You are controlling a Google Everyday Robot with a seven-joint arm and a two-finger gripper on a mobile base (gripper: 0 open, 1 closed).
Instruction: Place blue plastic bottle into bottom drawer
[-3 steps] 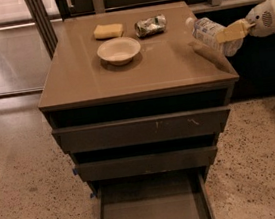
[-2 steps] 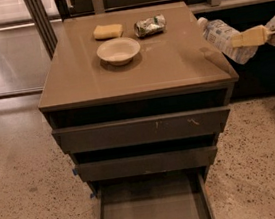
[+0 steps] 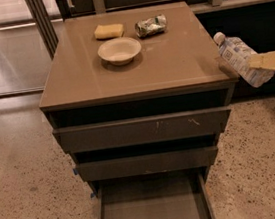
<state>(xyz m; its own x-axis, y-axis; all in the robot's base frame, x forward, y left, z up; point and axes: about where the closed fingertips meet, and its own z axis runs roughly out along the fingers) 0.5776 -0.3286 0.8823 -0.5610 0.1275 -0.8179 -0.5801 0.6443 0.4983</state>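
The blue plastic bottle (image 3: 239,57) hangs in the air just past the cabinet's right edge, tilted with its white cap toward the upper left. My gripper (image 3: 268,61) comes in from the right edge of the camera view and is shut on the bottle's lower part, with one cream fingertip (image 3: 271,59) lying across it. The bottom drawer (image 3: 153,211) is pulled out at the foot of the cabinet, its flat grey floor bare, well below and to the left of the bottle.
On the cabinet top (image 3: 171,61) stand a white bowl (image 3: 119,50), a yellow sponge (image 3: 108,31) and a crushed silvery-green can (image 3: 150,25). Two drawers (image 3: 142,129) above the bottom one stick out slightly. Speckled floor surrounds the cabinet; a dark shelf unit stands behind.
My gripper has carried the bottle to the right and downward, from above the cabinet top's right edge to beside it, off the top.
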